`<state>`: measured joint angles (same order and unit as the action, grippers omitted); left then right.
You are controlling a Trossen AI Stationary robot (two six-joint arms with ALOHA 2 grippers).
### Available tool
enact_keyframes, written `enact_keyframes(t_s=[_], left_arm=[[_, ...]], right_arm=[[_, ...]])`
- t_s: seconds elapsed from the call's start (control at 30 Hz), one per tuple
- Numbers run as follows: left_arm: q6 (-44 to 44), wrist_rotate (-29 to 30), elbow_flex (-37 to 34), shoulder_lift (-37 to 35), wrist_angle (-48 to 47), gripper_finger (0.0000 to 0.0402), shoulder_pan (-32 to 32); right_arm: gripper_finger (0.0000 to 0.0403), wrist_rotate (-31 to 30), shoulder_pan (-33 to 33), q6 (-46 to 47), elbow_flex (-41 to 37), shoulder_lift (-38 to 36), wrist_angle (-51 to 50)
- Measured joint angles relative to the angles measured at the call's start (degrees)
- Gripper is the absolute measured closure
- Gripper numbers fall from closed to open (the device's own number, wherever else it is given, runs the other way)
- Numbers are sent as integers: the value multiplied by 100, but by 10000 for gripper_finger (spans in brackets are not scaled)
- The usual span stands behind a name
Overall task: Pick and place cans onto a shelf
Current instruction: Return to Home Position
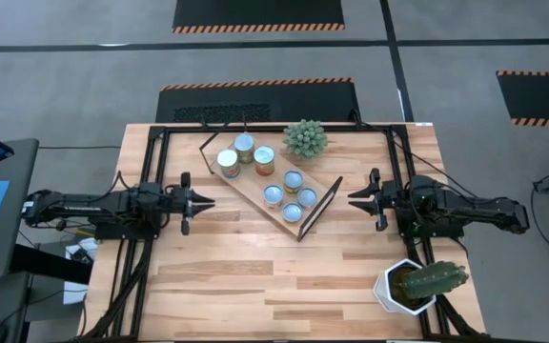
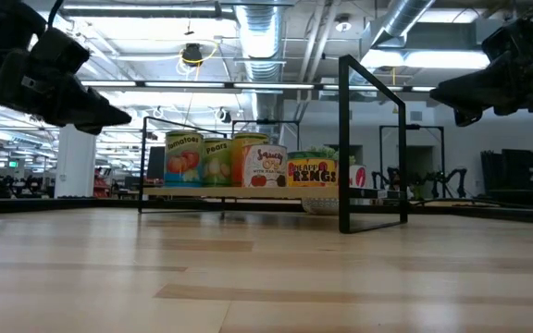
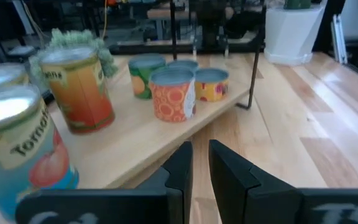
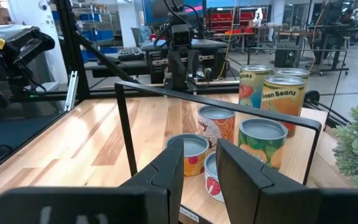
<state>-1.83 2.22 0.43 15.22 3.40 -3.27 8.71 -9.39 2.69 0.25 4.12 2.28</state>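
The light wooden shelf (image 1: pixel 248 187) with black frame ends lies slantwise on the middle of the table, toward its far side. Several cans stand upright on it: three taller ones (image 1: pixel 244 152) at its far-left end and several short ones with pale-blue tops (image 1: pixel 292 195) toward its near-right end. They also show in the low view (image 2: pixel 248 160). My left gripper (image 1: pixel 208 201) hovers left of the shelf, pointing at it, fingers together and empty (image 3: pixel 200 149). My right gripper (image 1: pixel 353 198) hovers right of the shelf, pointing at it, fingers partly open and empty (image 4: pixel 200 155).
A small bushy green plant (image 1: pixel 305 139) stands just beyond the shelf at the table's far edge. A white pot with a cactus (image 1: pixel 417 284) stands at the near right, close to the right arm. Black frame rails (image 1: pixel 155 191) run along the table's left and right sides.
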Motion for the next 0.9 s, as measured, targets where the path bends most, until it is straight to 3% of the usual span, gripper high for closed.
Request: enact_keyframes(t_s=[0.63,0.9], left_arm=[[9,-2,-4,20,-147,358,0],[9,-4,-4,-376,-146,358,0]], right_arm=[[285,0,-2,-13,0,-7,0],[285,0,-2,-13,0,-147,1]])
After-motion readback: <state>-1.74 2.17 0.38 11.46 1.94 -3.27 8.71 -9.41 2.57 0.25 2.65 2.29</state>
